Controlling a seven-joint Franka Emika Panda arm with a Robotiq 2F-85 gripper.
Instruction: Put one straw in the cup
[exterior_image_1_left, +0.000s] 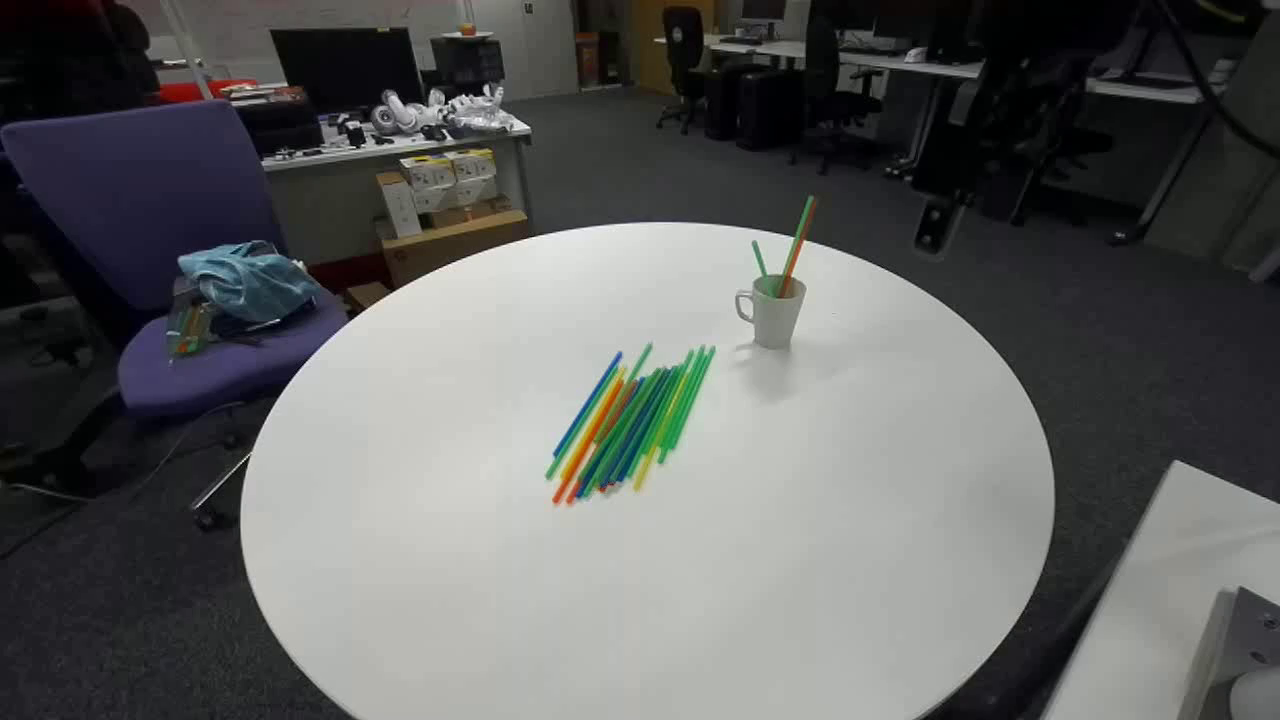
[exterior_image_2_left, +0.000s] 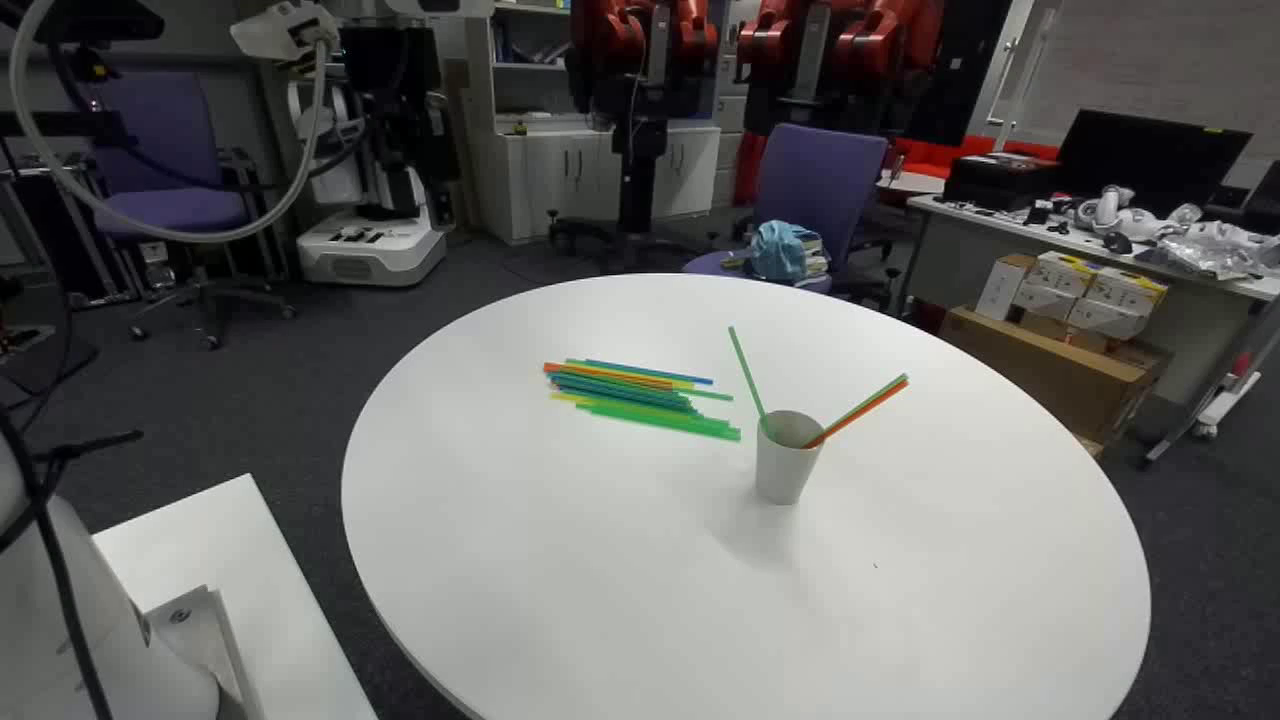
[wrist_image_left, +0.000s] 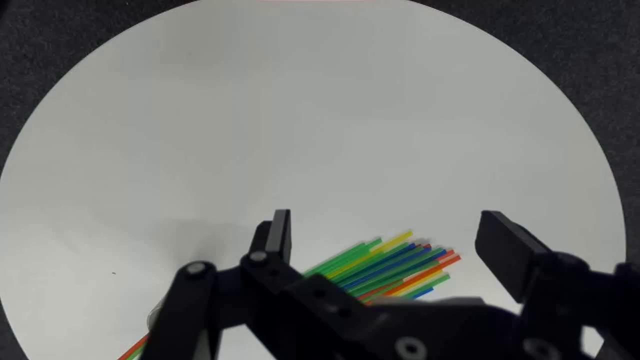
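Black fingers (wrist_image_left: 502, 252) spread wide, nothing between; gripper (wrist_image_left: 385, 225) hangs high over the round white table (exterior_image_1_left: 450, 580), likely for clearance. Straw bundle (exterior_image_1_left: 635, 425) lies roughly parallel, green straws (exterior_image_1_left: 692, 400) on the mug-side edge, probably easiest to peel off. White mug (exterior_image_1_left: 776, 320) stands upright nearby, a lone green straw (exterior_image_2_left: 749, 377) on one side, another green straw (exterior_image_1_left: 803, 222) and an orange straw (exterior_image_1_left: 800, 251) opposite, propped likely because they outreach the rim. I'd say task met.
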